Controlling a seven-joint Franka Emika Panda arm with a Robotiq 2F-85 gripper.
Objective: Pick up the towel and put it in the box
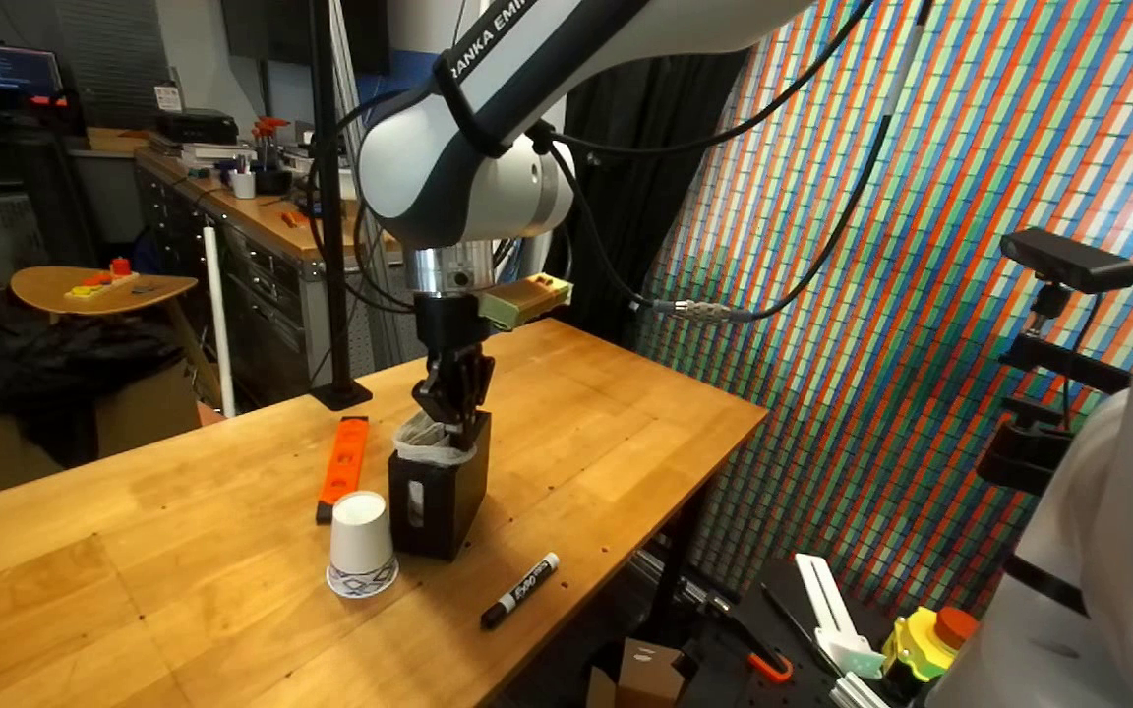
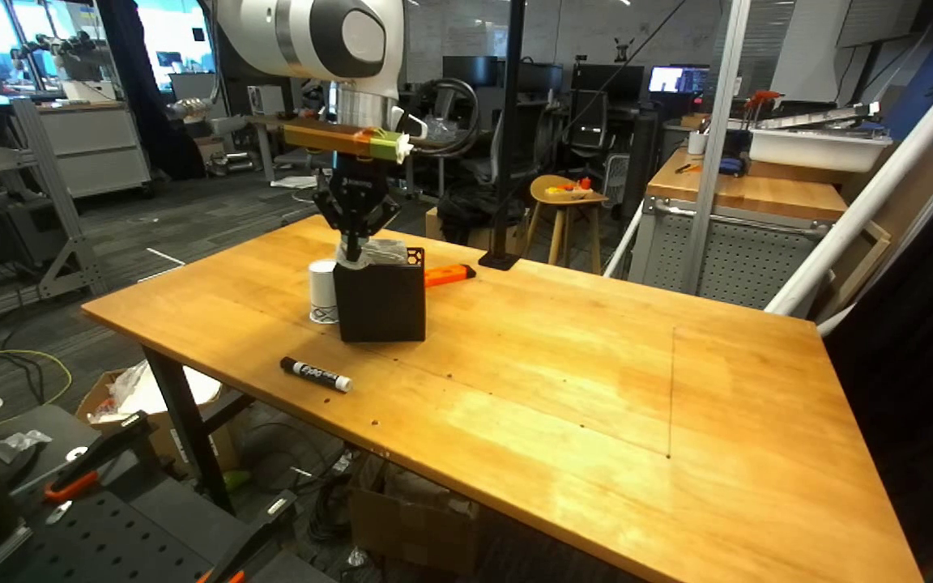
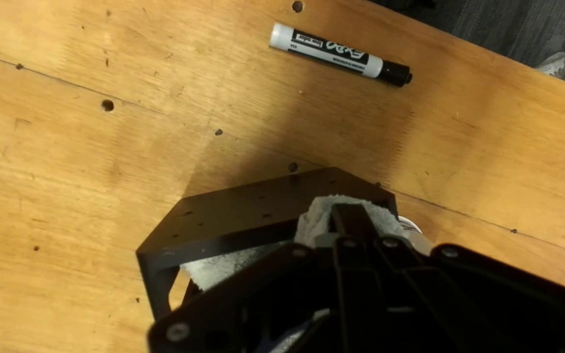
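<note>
In an exterior view, the gripper (image 1: 459, 433) was pointed down into the mouth of the box (image 1: 437, 511), which was stood upright on the table (image 1: 232, 551). The towel (image 1: 429, 449) was contained in the box, its upper folds bunched at the rim. A cup (image 1: 360, 546) was set upside down just beside the box, and an orange level (image 1: 342, 462) was laid flat near both. In an exterior view, a marker (image 2: 317, 375) was laid apart from the box, near the table's edge; the cup was partly hidden behind the box, and the towel was seen above its wall around the gripper's tip. A pole (image 2: 509, 146) was stood at the table's far side. In the wrist view, the fingers (image 3: 353, 219) were pressed together among the folds at one end of the opening; whether any cloth was pinched between them could not be told. More of the towel was seen lower in the box, and the word Expo could be read on the marker.
</note>
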